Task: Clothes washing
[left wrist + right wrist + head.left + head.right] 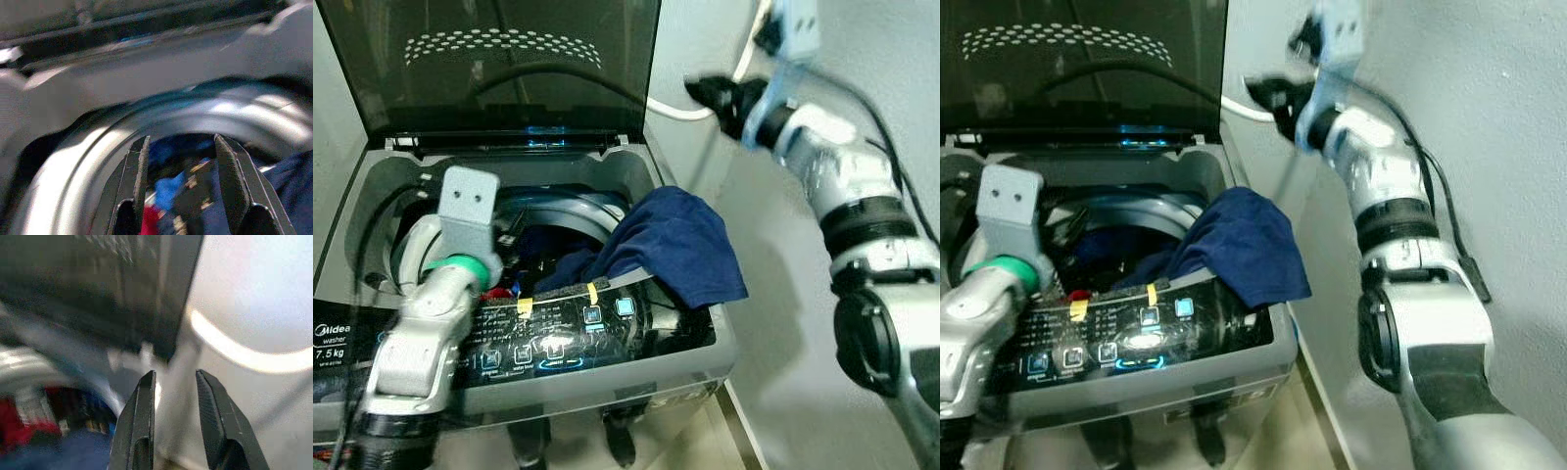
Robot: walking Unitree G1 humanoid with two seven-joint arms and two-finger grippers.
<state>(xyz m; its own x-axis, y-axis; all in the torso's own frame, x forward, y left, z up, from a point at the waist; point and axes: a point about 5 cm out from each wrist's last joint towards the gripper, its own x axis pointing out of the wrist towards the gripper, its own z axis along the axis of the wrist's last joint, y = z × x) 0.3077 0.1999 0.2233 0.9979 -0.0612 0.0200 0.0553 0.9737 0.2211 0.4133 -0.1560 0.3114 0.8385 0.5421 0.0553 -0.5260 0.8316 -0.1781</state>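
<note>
A top-loading washing machine (pixel 705 348) stands with its dark lid (pixel 499 59) raised. A dark blue garment (pixel 680 245) hangs over the right rim, half in and half out of the drum. More clothes (pixel 168 188) lie inside the drum, blue, red and dark. My left gripper (pixel 181 142) points level above the drum mouth, open, with nothing between its fingers (pixel 139 161). My right gripper (pixel 174 374) is held high beside the lid's right edge, open and empty, its fingertips (pixel 697 90) close to a white hose.
The lit control panel (pixel 558 338) runs along the washer's front, with two yellow tape strips on it. A white hose (pixel 680 111) curves from behind the lid toward the wall. A grey wall (pixel 783 323) stands close on the right.
</note>
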